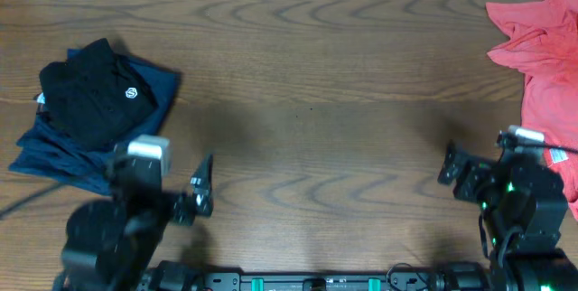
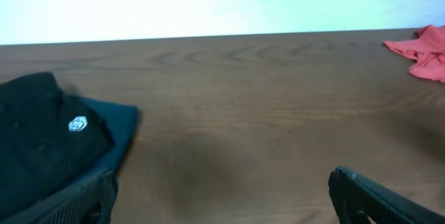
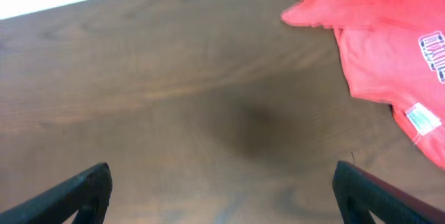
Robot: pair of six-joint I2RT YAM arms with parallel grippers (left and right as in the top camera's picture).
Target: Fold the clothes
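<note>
Left arm (image 1: 117,214) sits at the near left edge. The left jaws are spread wide and empty in the left wrist view, with only bare desk (image 1: 316,83) between the two tips. Right arm (image 1: 524,205) sits at the near right edge. The right jaws are also released and wide apart, nothing in them, hanging over bare wood. Mid desk holds nothing. Further back on the left is the black T-shirt (image 1: 90,88), bunched into a compact, roughly squared packet with its small round white emblem (image 1: 132,93) facing up. It rests on top of a navy garment (image 1: 54,151), which sticks out beneath it on the near and right sides. Neither arm touches it, and the left jaws are near but clearly apart from it. Far right, running along the right edge of the desk, a red garment (image 1: 542,47) lies loose and rumpled, unfolded, with a white label (image 3: 423,118) and some lettering showing. My read is that the black shirt's fold looks finished, or close to it, and it is stacked. Its edges look a bit lumpy, and I can't tell how neat the layers are. If the red one counts, it is all left to do, and the right arm is the nearer one.
</note>
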